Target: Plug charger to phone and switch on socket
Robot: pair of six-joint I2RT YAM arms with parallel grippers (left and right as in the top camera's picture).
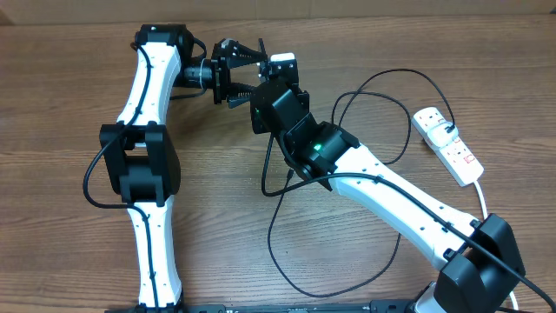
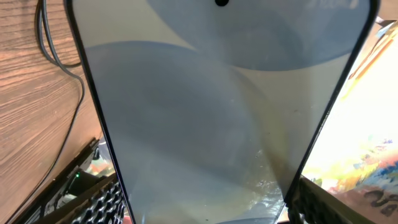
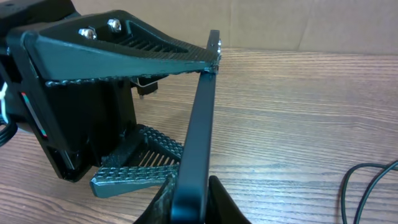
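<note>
The phone (image 2: pixel 211 124) fills the left wrist view, its pale blue-white screen facing the camera. It is raised off the table and stands on edge. My left gripper (image 1: pixel 243 74) is shut across its width, with ribbed fingers (image 2: pixel 102 202) at both side edges. In the right wrist view the phone (image 3: pixel 198 143) shows edge-on, with my right gripper (image 3: pixel 189 208) shut on its near end, one finger on each face. The charger (image 1: pixel 347 283) lies in black loops on the table, running to the socket (image 1: pixel 447 143) at the right. I cannot make out its plug end.
The socket's thick white cord (image 1: pixel 482 196) runs toward the front right. A black cable strand (image 3: pixel 367 180) lies on the wood to the right of the phone. Both arms meet over the back middle of the wooden table (image 1: pixel 52 261).
</note>
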